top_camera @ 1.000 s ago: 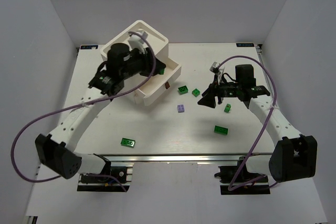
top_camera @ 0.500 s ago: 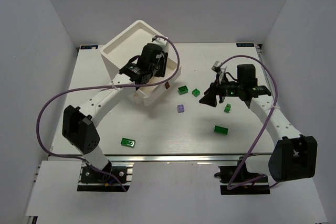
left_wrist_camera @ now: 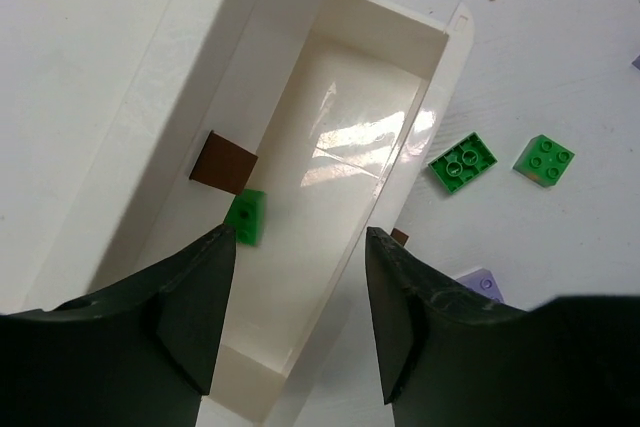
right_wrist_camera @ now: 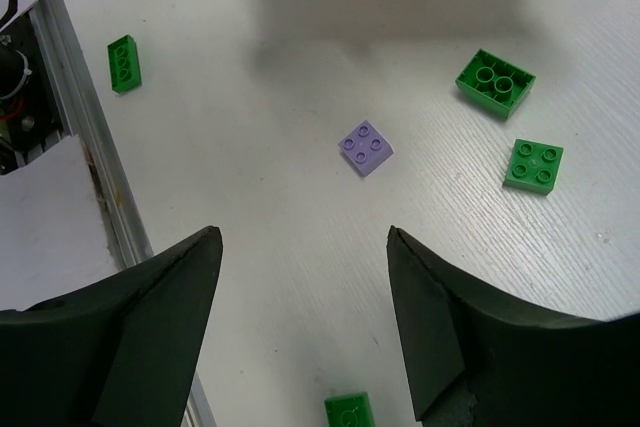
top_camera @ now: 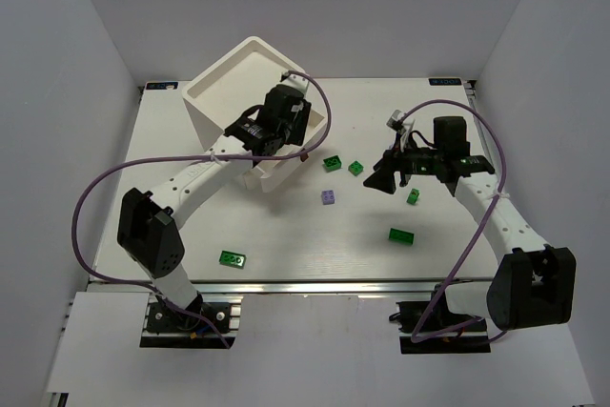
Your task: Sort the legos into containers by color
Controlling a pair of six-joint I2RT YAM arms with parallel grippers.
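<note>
The white cabinet (top_camera: 229,88) stands at the back left with one drawer (top_camera: 278,176) pulled out. My left gripper (top_camera: 286,135) hangs open over that drawer; in the left wrist view (left_wrist_camera: 297,237) its jaws are apart and empty above the drawer wall (left_wrist_camera: 415,162). One green lego (left_wrist_camera: 246,217) lies inside, near a brown handle (left_wrist_camera: 222,162). My right gripper (top_camera: 381,178) is open and empty above the table (right_wrist_camera: 302,237). Ahead of it lie a purple lego (right_wrist_camera: 365,148) and two green legos (right_wrist_camera: 495,82) (right_wrist_camera: 533,165). These also show from above: purple (top_camera: 329,197), green (top_camera: 332,163) (top_camera: 355,168).
More green legos lie loose: one beside the right gripper (top_camera: 414,196), one nearer the front (top_camera: 401,235), one front left (top_camera: 232,258). The drawer's handle (top_camera: 303,153) faces the table's middle. A metal rail (right_wrist_camera: 75,107) runs along the front edge.
My left arm has turned its gripper and lowered it over the open drawer. The right gripper has barely moved. The loose legos lie as before.
</note>
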